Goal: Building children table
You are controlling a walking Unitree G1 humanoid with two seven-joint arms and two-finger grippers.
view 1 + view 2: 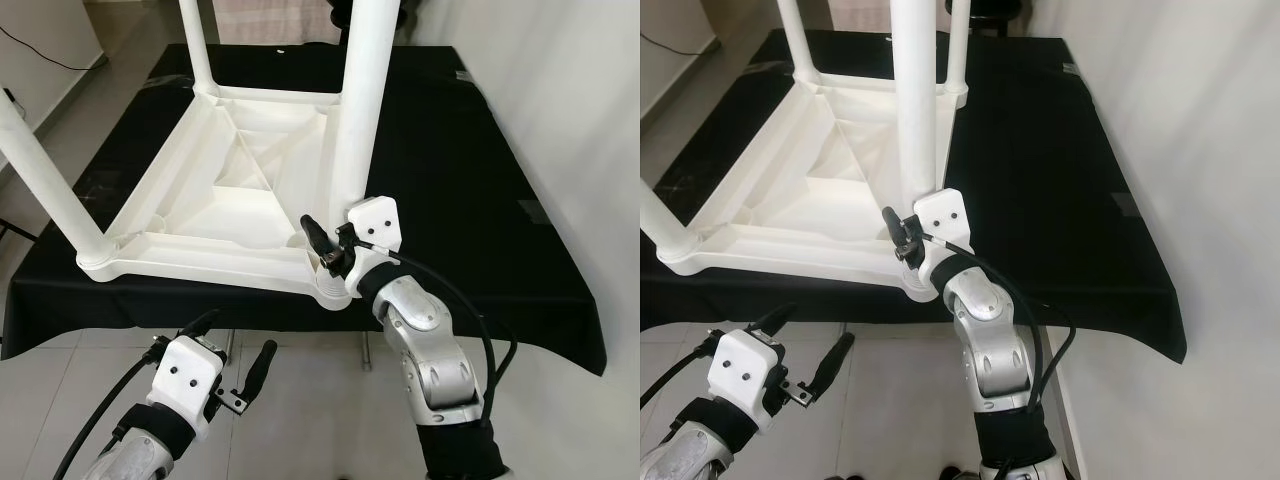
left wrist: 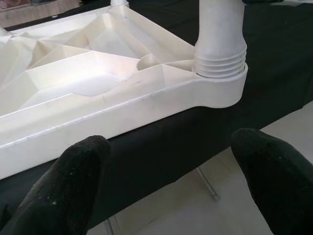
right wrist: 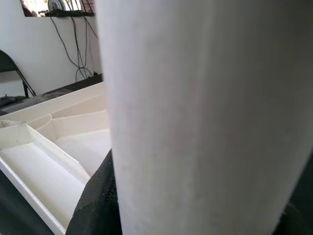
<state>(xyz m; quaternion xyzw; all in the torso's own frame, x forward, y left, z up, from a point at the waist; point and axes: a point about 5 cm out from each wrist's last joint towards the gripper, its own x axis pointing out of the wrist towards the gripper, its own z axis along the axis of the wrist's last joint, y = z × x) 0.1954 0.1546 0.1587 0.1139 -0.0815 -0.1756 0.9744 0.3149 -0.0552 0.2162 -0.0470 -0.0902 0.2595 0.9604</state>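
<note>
The upturned children's table (image 1: 230, 190) is lying at the black table's (image 1: 450, 150) front edge. The right claw (image 1: 335, 250) is clamping its near-corner leg (image 1: 362, 110) low; the left claw (image 1: 235, 365) is gaping empty. Stiff, light, slippery plastic, probably.

- The near table leg (image 1: 362, 110) ran off the top edge, its upper end unseen.
- It hid the right gripper's (image 1: 335, 250) far finger.
- The far-right leg (image 1: 958, 45) stood mostly hidden behind it.
</note>
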